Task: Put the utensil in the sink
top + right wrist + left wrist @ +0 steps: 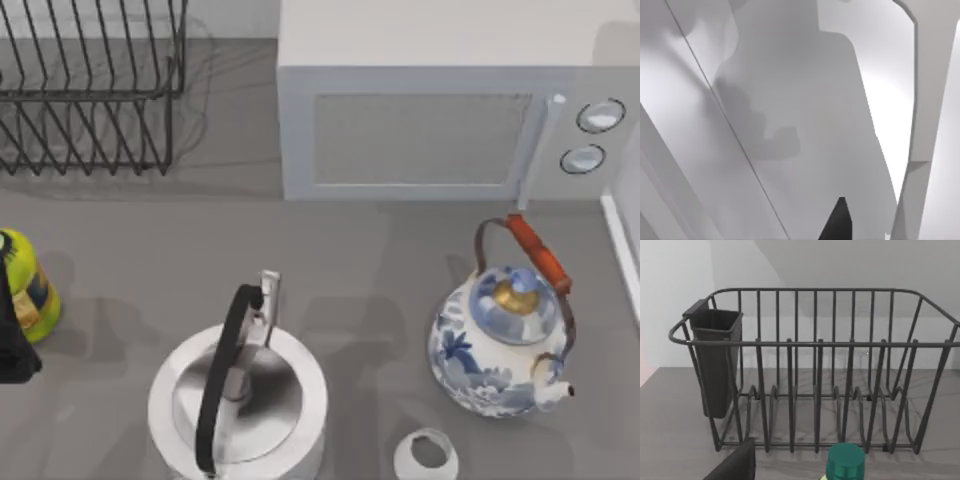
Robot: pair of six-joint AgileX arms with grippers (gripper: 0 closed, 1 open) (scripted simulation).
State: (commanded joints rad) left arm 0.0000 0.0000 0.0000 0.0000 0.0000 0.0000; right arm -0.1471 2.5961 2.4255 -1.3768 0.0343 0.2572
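Grey counter (330, 270) with a microwave (440, 110) at the back.
The left gripper (12, 345) sits at the left edge, against a yellow-green bottle (28, 285); its opening cannot be told. Beyond stand a wire dish rack (815, 380), a steel kettle (238, 400) and a blue-white kettle (505, 345). No utensil can be made out.

From above, the steel kettle (238, 405) and a small white cup (426, 457) are cut by the bottom edge. The yellow bottle (27, 285) is cut at the left, half behind something black. I cannot tell how my jaws stand.
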